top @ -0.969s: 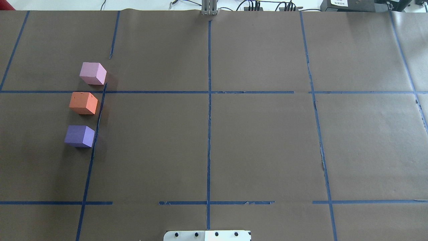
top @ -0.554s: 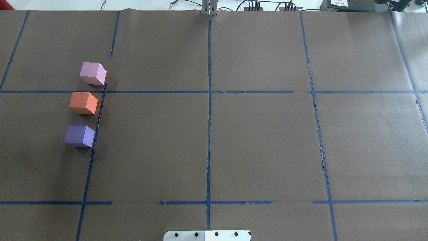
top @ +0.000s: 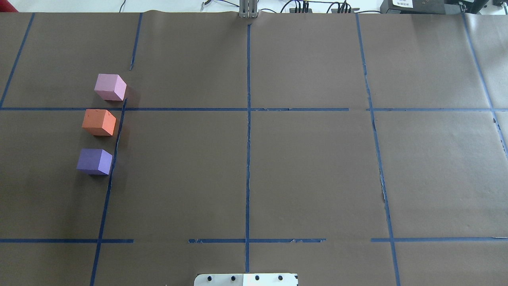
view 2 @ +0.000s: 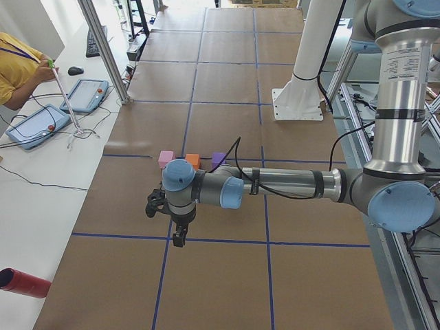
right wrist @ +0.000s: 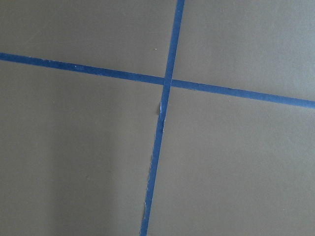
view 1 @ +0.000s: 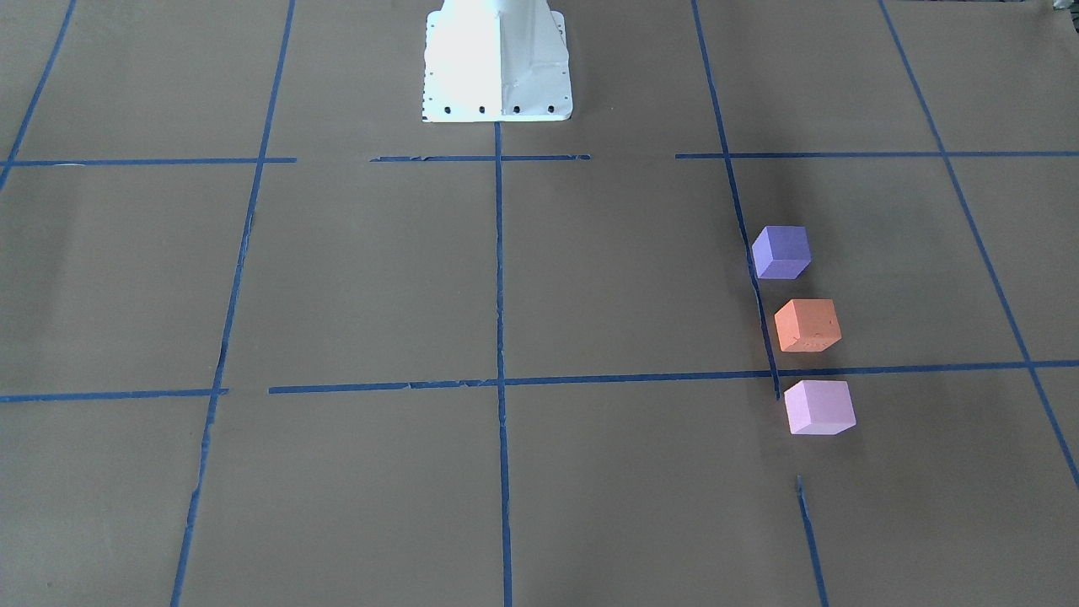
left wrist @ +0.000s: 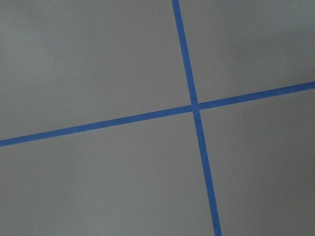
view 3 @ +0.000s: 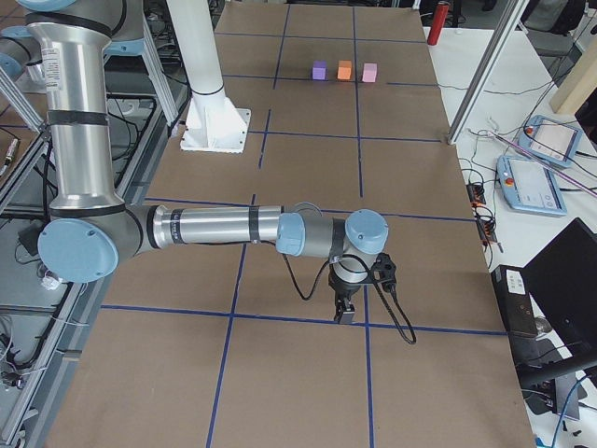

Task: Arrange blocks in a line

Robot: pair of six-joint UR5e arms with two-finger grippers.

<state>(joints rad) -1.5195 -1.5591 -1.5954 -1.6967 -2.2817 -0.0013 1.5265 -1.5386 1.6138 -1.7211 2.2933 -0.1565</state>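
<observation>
The three cubes stand in a row toward the left end of the table (top: pixel 301 167), about midway between the robot's edge and the far edge. The violet block (top: pixel 94 161) is nearest the robot, the orange block (top: pixel 99 122) is in the middle, and the pink block (top: pixel 110 87) is farthest. Small gaps separate them, and a blue tape line (top: pixel 115 153) runs just beside them. The row's long axis runs from the robot's edge to the far edge (leaning slightly). The line looks essentially made.

The left gripper (view 2: pixel 177 237) hangs over bare paper nearer the left end than the blocks, so they lie inward from it. The right gripper (view 3: pixel 344 314) hangs well apart, toward the right end. If any nudge is needed, the left arm is the nearer one. Only the side views show the grippers, so it cannot be told whether either is released or clenched.
</observation>
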